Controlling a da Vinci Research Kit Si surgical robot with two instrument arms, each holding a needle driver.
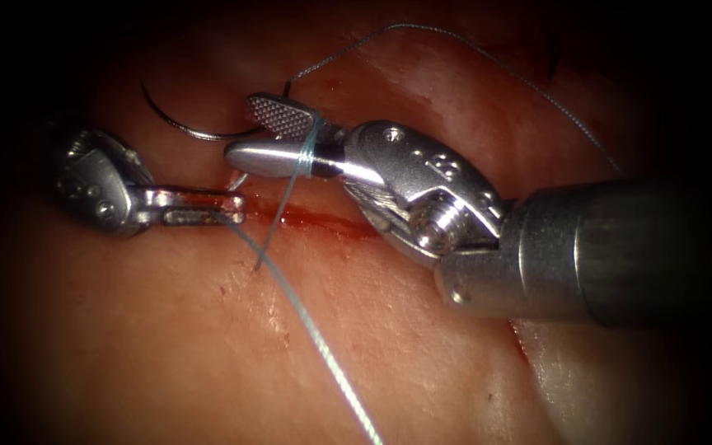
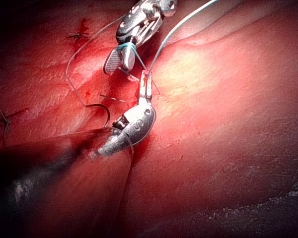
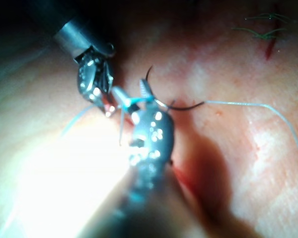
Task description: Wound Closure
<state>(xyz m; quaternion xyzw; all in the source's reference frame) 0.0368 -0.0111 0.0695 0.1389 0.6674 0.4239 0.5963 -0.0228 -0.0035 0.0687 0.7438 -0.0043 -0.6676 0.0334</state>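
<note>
I see two tools. My left tool (image 1: 236,208) pinches the thread (image 1: 315,330). My right tool (image 1: 261,132) gapes wide, thread looped around it. One needle (image 1: 187,128) lies just behind it.

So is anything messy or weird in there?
A bit. The thread is wrapped around the right tool, whose jaws are open. The needle lies loose on the tissue. Red fluid sits along the cut.

Endoscope: dark vignette | wrist views: glare, soft focus

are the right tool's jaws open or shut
Open: the right tool has its two jaws spread apart, with thread looped around them.
</note>
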